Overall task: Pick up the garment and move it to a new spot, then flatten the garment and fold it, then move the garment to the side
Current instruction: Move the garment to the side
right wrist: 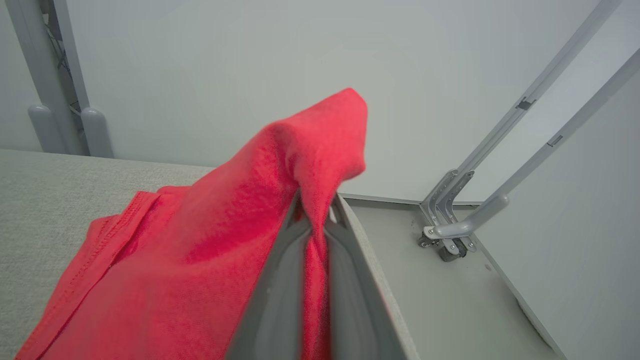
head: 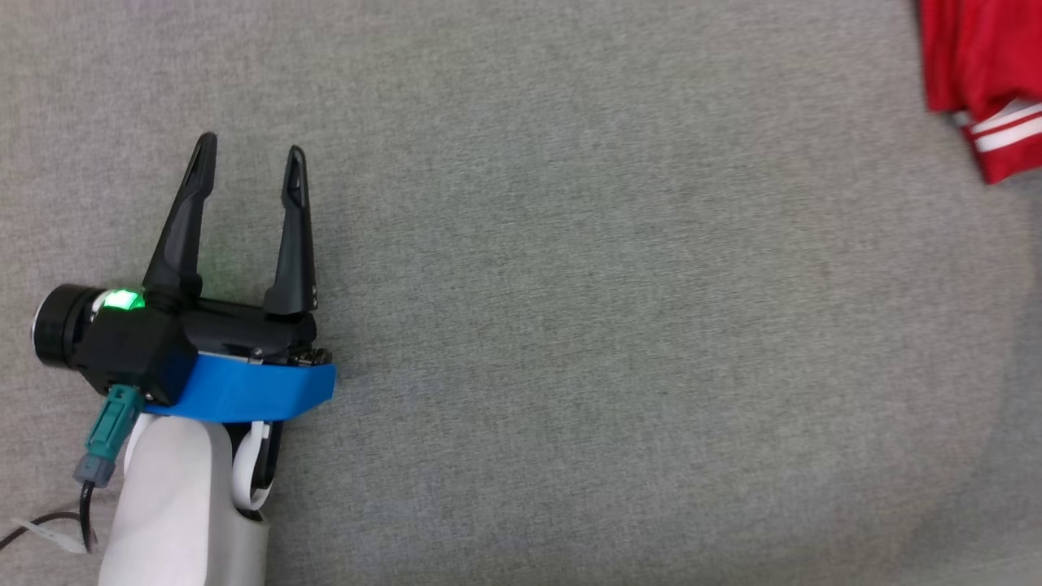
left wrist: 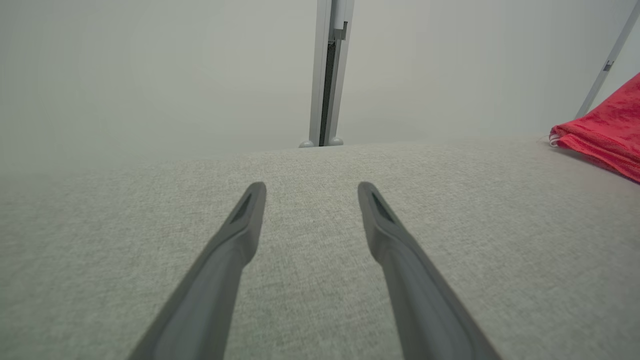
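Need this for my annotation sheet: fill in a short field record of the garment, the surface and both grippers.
surface: grey fabric, flat
garment: red, white stripes at one edge, bunched rather than flat, at the right edge of the head view
left gripper: open, empty, over bare fabric, apart from the garment
right gripper: shut on a fold of the garment, cloth draped over its fingers

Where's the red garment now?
The red garment is at the head view's upper right corner, pinched in the right pincer, far from the open left pincer.
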### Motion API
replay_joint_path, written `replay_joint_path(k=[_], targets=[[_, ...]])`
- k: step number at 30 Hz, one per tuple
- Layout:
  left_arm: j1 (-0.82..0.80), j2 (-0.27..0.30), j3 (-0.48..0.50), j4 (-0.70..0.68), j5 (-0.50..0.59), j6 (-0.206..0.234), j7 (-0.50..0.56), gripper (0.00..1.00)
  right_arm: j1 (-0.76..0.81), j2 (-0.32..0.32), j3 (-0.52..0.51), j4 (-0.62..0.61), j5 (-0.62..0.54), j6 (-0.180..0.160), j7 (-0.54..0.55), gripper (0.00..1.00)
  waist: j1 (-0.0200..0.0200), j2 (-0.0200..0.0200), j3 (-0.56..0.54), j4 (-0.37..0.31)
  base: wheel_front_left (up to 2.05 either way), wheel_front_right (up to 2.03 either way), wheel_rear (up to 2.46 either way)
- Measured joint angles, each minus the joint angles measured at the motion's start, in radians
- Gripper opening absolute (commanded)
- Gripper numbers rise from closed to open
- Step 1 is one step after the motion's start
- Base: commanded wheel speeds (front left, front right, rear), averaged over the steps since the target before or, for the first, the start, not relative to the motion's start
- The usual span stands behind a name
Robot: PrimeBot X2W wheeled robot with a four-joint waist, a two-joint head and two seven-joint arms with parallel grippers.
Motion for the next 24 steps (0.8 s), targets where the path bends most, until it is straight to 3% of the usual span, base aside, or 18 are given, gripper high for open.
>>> replay_joint_path(k=[7, 8, 9, 10, 18, 24], targets=[[-0.042, -0.002, -0.015, -0.018, 0.0, -0.006, -0.003, 1.0, -0.075, -0.099, -0.038, 0.097, -0.015, 0.0, 0.022, 0.0, 0.0, 0.0, 0.06, 0.039, 0.0, 0.0, 0.0], [-0.046, -0.002, -0.016, -0.02, 0.0, -0.006, -0.003, 1.0, -0.082, -0.106, -0.038, 0.112, -0.026, 0.0, 0.022, 0.14, 0.0, 0.0, 0.065, 0.043, 0.0, 0.0, 0.0], [-0.048, -0.002, -0.017, -0.022, 0.0, -0.006, -0.003, 1.0, -0.088, -0.109, -0.038, 0.124, -0.034, 0.0, 0.016, 0.46, 0.0, 0.0, 0.069, 0.046, 0.0, 0.0, 0.0], [-0.05, -0.003, -0.017, -0.024, 0.0, -0.006, -0.003, 1.0, -0.096, -0.109, -0.038, 0.134, -0.039, 0.0, 0.006, 1.0, 0.0, 0.0, 0.073, 0.048, 0.0, 0.0, 0.0], [-0.048, -0.003, -0.011, -0.014, 0.0, -0.001, -0.003, 1.0, -0.128, -0.096, -0.061, 0.194, -0.121, 0.0, -0.098, 1.0, 0.0, 0.0, 0.052, 0.042, 0.0, 0.0, 0.0], [-0.006, -0.002, 0.007, 0.003, -0.016, 0.002, -0.002, 1.0, -0.073, 0.008, -0.08, 0.17, -0.137, 0.0, -0.188, 1.0, 0.0, 0.0, -0.008, 0.04, 0.0, 0.0, 0.0]])
